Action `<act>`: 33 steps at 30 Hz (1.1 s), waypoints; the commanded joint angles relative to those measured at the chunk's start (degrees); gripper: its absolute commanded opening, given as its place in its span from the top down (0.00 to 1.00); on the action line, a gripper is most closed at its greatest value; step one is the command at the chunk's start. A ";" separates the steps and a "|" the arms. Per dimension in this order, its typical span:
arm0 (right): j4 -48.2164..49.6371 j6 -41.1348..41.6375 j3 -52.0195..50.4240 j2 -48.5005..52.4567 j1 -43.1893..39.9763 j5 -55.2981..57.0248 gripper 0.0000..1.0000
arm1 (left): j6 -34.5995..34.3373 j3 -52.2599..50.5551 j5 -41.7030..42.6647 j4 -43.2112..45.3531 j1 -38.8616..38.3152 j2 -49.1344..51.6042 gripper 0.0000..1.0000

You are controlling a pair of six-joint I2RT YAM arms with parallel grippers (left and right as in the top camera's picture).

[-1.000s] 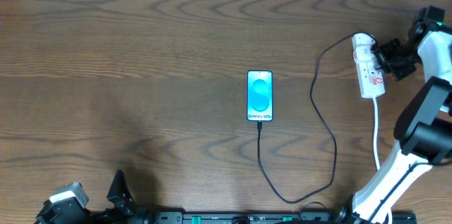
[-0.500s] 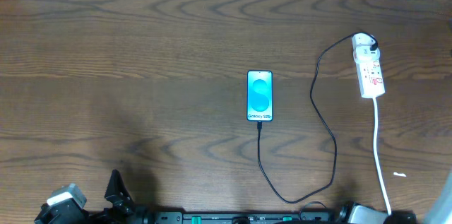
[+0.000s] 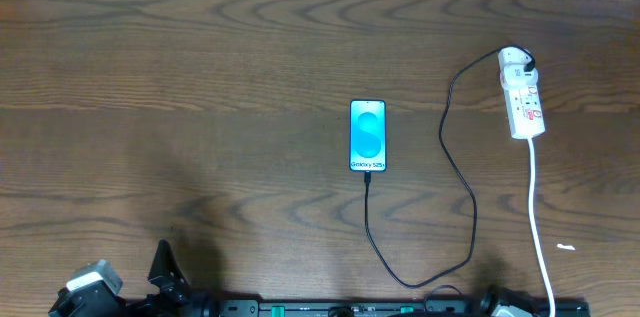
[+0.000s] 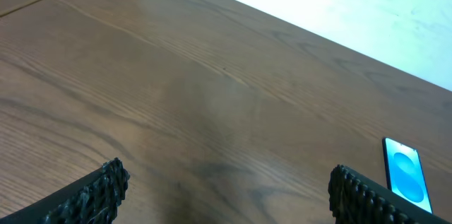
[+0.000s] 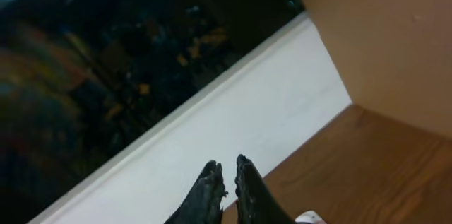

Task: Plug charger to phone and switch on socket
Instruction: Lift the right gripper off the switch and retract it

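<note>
The phone (image 3: 368, 136) lies screen-up in the middle of the table, its blue-cyan screen lit. It also shows in the left wrist view (image 4: 407, 184) at the right edge. The black charger cable (image 3: 455, 162) runs from the phone's near end, loops toward the front edge and goes up to the socket (image 3: 523, 95), a white power strip at the far right. The cable's plug tip sits at the phone's near end (image 3: 368, 176). My left gripper (image 4: 226, 192) is open and empty at the front left. My right gripper (image 5: 230, 171) is shut and empty, pointing off the table.
The socket's white cord (image 3: 538, 217) runs down to the front edge at the right. A small white speck (image 3: 566, 248) lies beside it. The left arm base (image 3: 90, 292) sits at the front left corner.
The right arm, which was at the socket one second ago, has pulled back out of the overhead view. Phone, cable and socket have not moved.
</note>
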 commanded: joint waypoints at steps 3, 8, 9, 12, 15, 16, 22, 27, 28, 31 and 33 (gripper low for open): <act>-1.95 -2.49 0.04 -2.40 4.50 -0.63 0.91 | -0.33 0.50 -0.72 -0.13 0.28 -0.09 0.07; -2.73 -2.43 -0.02 -4.26 6.54 -4.83 0.91 | -0.33 0.50 -0.74 -0.13 0.28 -0.09 0.07; -2.75 -2.40 -0.02 -4.59 6.58 -5.88 0.90 | -0.33 0.50 -0.74 -0.13 0.28 -0.09 0.07; -2.73 -2.36 -0.04 -5.46 6.64 -7.48 0.88 | -0.52 0.44 -0.37 1.01 0.28 -0.09 0.07; -2.75 -2.43 -0.07 -6.34 6.64 -7.48 0.86 | -0.57 -0.33 -0.26 5.88 0.28 -0.07 0.07; -2.75 -2.40 -0.07 -6.62 6.64 -7.48 0.85 | -0.57 -0.66 -0.09 7.54 0.28 -0.07 0.07; -2.64 -0.13 -0.07 -7.02 6.64 -7.48 0.83 | -0.57 -4.22 -0.09 16.96 0.28 -0.07 0.07; -2.69 3.06 -0.07 -7.02 6.64 -7.50 0.82 | -0.55 -10.78 -0.09 25.22 0.28 -0.07 0.07; -2.71 3.21 -0.07 -7.02 6.64 -7.50 0.82 | -0.55 -12.31 -0.09 27.10 0.28 -0.07 0.07; -2.71 3.19 -0.07 -7.02 6.64 -7.48 0.81 | -0.55 -17.94 -0.09 34.73 0.28 -0.07 0.07; -2.71 3.19 -0.07 -7.02 6.64 -7.50 0.81 | -0.57 -21.44 -0.07 39.58 0.28 -0.07 0.07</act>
